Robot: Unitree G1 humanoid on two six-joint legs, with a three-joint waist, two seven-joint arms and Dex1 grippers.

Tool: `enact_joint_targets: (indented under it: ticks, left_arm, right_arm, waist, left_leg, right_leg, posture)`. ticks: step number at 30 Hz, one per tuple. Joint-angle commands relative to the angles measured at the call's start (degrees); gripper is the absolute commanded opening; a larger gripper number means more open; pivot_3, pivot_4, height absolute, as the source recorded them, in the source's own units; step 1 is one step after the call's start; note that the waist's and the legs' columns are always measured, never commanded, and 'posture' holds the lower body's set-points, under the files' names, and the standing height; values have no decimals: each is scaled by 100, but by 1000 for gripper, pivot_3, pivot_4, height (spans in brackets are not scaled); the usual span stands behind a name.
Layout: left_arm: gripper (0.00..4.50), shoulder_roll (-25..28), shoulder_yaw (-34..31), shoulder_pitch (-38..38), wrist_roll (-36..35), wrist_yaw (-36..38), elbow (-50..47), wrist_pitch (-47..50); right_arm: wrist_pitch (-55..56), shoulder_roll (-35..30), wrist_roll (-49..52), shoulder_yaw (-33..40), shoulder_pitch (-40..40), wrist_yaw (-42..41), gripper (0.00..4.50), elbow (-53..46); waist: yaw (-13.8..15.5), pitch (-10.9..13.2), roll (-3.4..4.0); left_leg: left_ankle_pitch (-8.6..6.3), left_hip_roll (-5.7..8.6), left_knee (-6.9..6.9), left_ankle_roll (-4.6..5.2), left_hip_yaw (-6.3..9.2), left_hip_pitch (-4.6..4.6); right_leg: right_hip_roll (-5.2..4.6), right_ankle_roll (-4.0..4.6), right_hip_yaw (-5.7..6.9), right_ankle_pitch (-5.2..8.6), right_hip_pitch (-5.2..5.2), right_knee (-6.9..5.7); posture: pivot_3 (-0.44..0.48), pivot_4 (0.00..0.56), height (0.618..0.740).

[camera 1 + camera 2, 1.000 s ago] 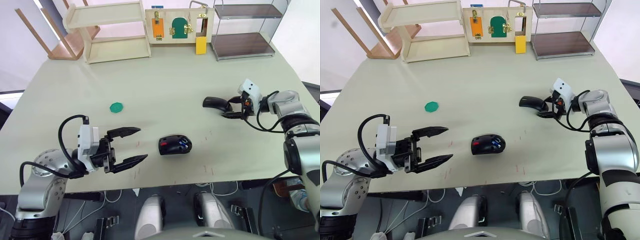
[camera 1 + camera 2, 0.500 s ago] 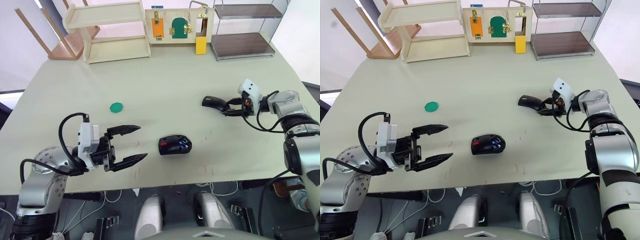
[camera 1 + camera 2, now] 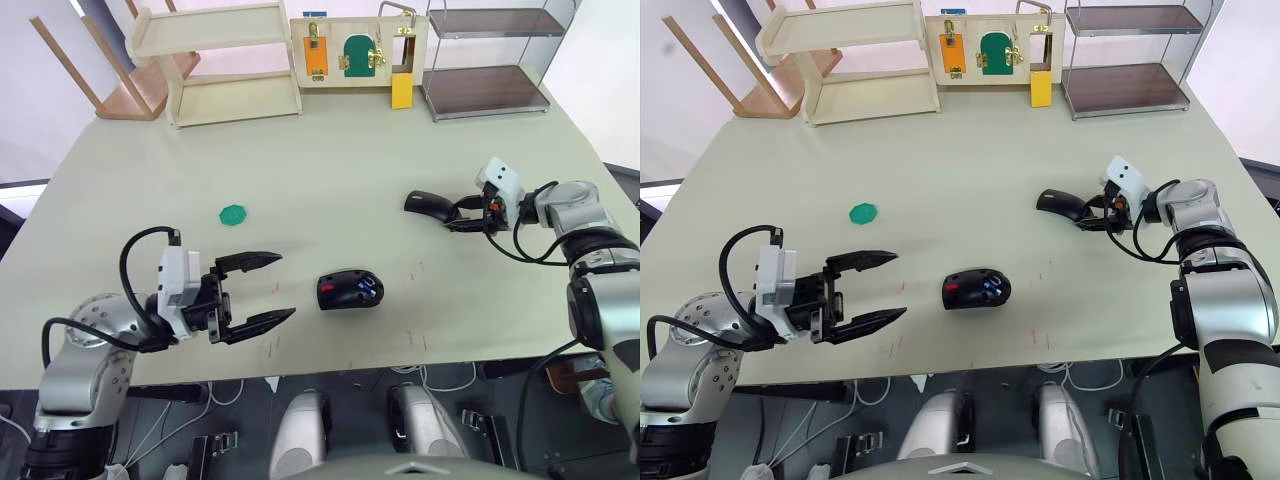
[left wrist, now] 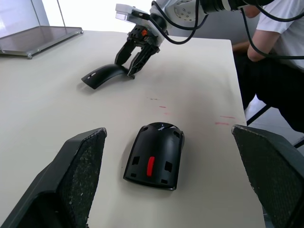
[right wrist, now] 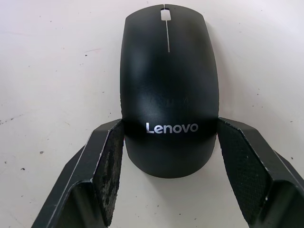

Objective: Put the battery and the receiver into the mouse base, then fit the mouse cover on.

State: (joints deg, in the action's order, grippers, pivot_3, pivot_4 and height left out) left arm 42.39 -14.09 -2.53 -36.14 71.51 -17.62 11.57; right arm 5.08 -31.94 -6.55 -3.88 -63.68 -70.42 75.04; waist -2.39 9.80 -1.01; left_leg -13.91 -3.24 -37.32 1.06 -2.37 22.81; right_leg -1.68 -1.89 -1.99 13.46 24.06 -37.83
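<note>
Gripping mouse cover (image 5: 167, 90), right tool (image 3: 468, 212)

Two broad black fingers with textured pads (image 4: 83, 161) stand wide apart, one on each side of the pale beige table (image 4: 52, 90). Between them lies the black oval mouse base (image 4: 154, 156), inner side up, with a red strip toward its near end. Beyond it rests the glossy black arched mouse cover (image 4: 105, 75), and the right gripper (image 4: 134, 54) meets its right-hand end, fingers on either side. A glass-and-metal shelf (image 4: 38, 34) stands at the far corner; a person in a white shirt (image 4: 280, 28) sits past the table edge.
</note>
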Motion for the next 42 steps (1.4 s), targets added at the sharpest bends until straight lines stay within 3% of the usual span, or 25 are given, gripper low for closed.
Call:
enact_joint_targets:
  ticks: [1,17,22,26,31,37,42]
  left_arm:
    - [4500,52,-38,38,-26,36,-66,-90]
    - [4500,122,78,305,-2,192,169,-89]
    - [4500,168,48,331,-11,260,217,-86]
    - [4500,237,29,385,-6,349,310,-93]
    - [4500,322,89,646,50,518,602,-138]
    - [4500,415,135,944,83,844,973,-232]
    - [4500,452,180,1060,158,1013,1141,-306]
  right_arm:
    - [102,-78,26,66,-44,-5,3013,-166]
    - [34,-133,219,226,-12,-66,3013,-388]
    - [-128,-193,240,113,110,-366,3013,-905]
    - [-917,-281,407,30,497,-712,3013,-2265]
    - [-3004,-595,830,-199,1293,-1249,3013,-5100]
    - [-4332,-970,1033,-621,1607,-1321,3013,-7350]
    - [-5120,-1171,1311,-938,1614,-1257,3013,-8550]
  waist:
    - [0,0,0]
    - [-5,0,0]
    - [1,0,0]
    - [6,0,0]
    - [22,1,2]
    - [34,2,3]
    - [29,1,2]
  left_leg:
    - [0,0,0,0,0,0]
    - [0,0,0,0,-2,0]
    - [0,0,0,0,-3,2]
    - [0,0,0,0,-4,4]
    - [0,-2,0,0,-3,7]
    - [0,-2,-2,0,-4,10]
    - [0,-2,-2,0,-3,11]
  right_leg:
    - [0,0,0,0,0,0]
    - [0,0,-2,0,1,-1]
    - [0,0,-4,0,6,-3]
    - [0,-1,-5,0,8,-4]
    - [1,-1,-4,0,13,-10]
    - [2,-2,-2,1,18,-11]
    - [2,-2,-1,1,19,-11]
  posture:
    - [0,150,740]
    - [0,150,740]
    - [0,150,740]
    - [0,150,740]
    - [0,150,740]
    - [0,150,740]
    - [0,150,740]
